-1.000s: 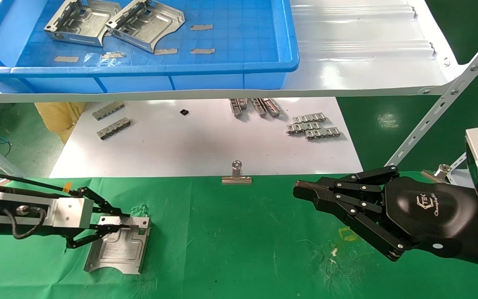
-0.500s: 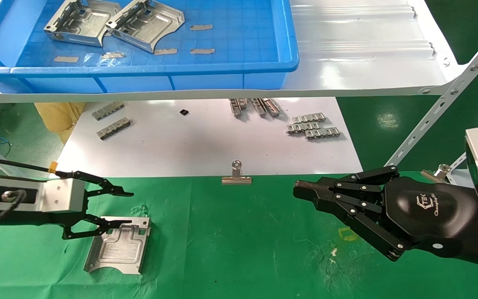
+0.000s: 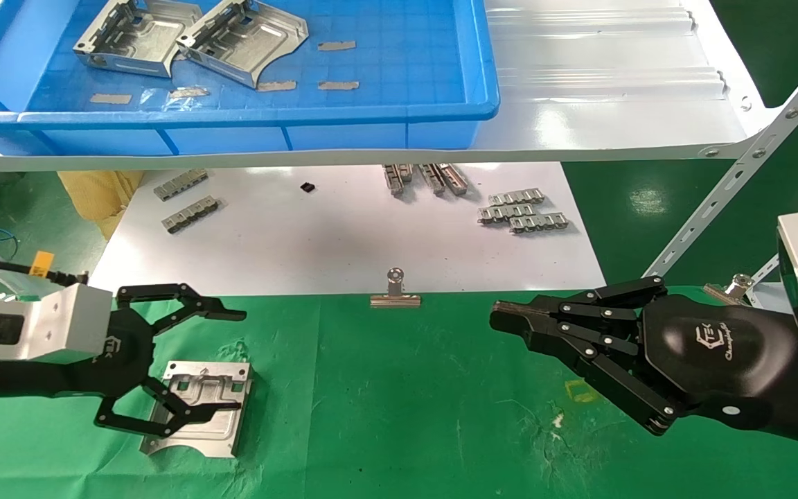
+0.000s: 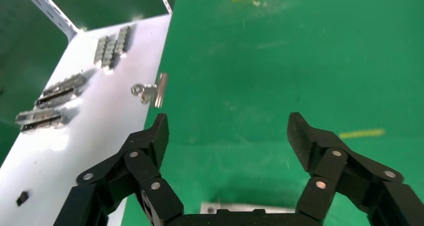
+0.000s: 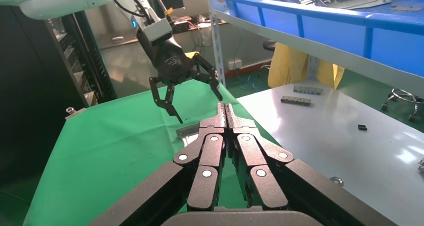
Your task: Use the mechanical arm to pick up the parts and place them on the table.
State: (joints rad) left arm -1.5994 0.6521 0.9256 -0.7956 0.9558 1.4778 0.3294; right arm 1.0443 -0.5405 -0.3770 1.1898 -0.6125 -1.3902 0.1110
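Left hand (image 3: 188, 367) rose, fingers spread, off part (image 3: 198, 409) | right hand (image 3: 510, 322) pinched empty | logo unreadable

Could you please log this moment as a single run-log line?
left hand: open, above silver stamped sheet-metal plate | plate: flat on green cloth table | right hand: shut, parked over table | two plates in blue tray

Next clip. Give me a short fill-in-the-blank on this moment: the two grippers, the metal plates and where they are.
1. The left gripper is ____ above the plate on the green table.
2. The right gripper has its fingers ____.
3. ____ more plates lie in the blue tray.
4. The binder clip sits at the edge of the ____ sheet.

Missing words: open; shut; two; white
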